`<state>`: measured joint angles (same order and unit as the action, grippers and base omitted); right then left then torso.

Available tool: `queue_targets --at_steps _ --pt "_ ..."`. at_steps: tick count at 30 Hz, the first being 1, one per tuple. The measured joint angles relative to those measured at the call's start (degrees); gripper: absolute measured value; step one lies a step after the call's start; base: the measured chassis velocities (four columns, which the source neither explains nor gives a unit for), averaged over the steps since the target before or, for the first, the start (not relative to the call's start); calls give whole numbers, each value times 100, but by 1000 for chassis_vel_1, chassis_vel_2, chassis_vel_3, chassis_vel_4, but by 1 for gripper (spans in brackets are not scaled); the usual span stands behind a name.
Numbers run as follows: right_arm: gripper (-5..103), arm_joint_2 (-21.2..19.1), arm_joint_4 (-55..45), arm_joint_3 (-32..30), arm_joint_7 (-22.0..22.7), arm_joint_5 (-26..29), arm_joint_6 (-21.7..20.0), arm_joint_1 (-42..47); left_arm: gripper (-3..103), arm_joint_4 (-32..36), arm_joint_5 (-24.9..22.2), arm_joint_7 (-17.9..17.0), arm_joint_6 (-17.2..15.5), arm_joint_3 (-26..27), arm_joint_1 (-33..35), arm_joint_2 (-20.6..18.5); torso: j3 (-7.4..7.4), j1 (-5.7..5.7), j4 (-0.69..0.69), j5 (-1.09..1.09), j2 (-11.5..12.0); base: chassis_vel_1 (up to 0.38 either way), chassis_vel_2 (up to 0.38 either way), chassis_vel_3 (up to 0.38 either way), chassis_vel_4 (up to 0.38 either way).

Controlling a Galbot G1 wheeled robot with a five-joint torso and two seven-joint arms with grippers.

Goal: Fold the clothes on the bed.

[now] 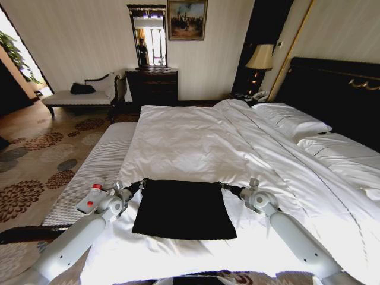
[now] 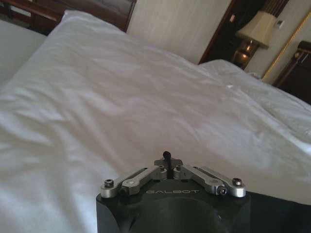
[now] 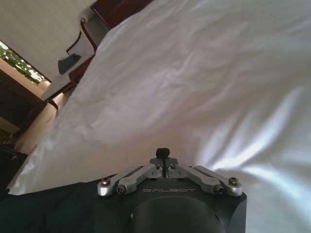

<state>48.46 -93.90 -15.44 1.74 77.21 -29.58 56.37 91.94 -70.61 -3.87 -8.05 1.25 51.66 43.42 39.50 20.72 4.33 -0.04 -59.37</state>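
T-shirt (image 1: 184,209) is lying part-folded, rectangular, on bed (image 1: 196,142); left gripper (image 1: 142,183) and right gripper (image 1: 224,186) are pinching its far corners; further folds likely remaining.

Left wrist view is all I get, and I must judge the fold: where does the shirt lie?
Observer: The shirt lies flat as a dark rectangle on the near end of the bed, between the two arms.
Operator: Is my left gripper on it?
Observer: Yes. The left gripper is shut on its far left corner.
Operator: And the other arm?
Observer: The right gripper is shut on the far right corner, and the far edge runs straight between the two.
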Motion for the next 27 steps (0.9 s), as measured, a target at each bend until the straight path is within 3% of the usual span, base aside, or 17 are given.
queue_targets --at_steps 15,27 --pt "0 -296 -1172 -810 153 249 134 270 1 1541 -539 -454 251 852 385 -430 0 0 1 1 0 0 0 0 0" --pt "0 -641 -2272 -1434 365 736 244 282 1 2672 -779 -776 654 2383 990 -794 0 0 -1 0 0 0 0 0 0"
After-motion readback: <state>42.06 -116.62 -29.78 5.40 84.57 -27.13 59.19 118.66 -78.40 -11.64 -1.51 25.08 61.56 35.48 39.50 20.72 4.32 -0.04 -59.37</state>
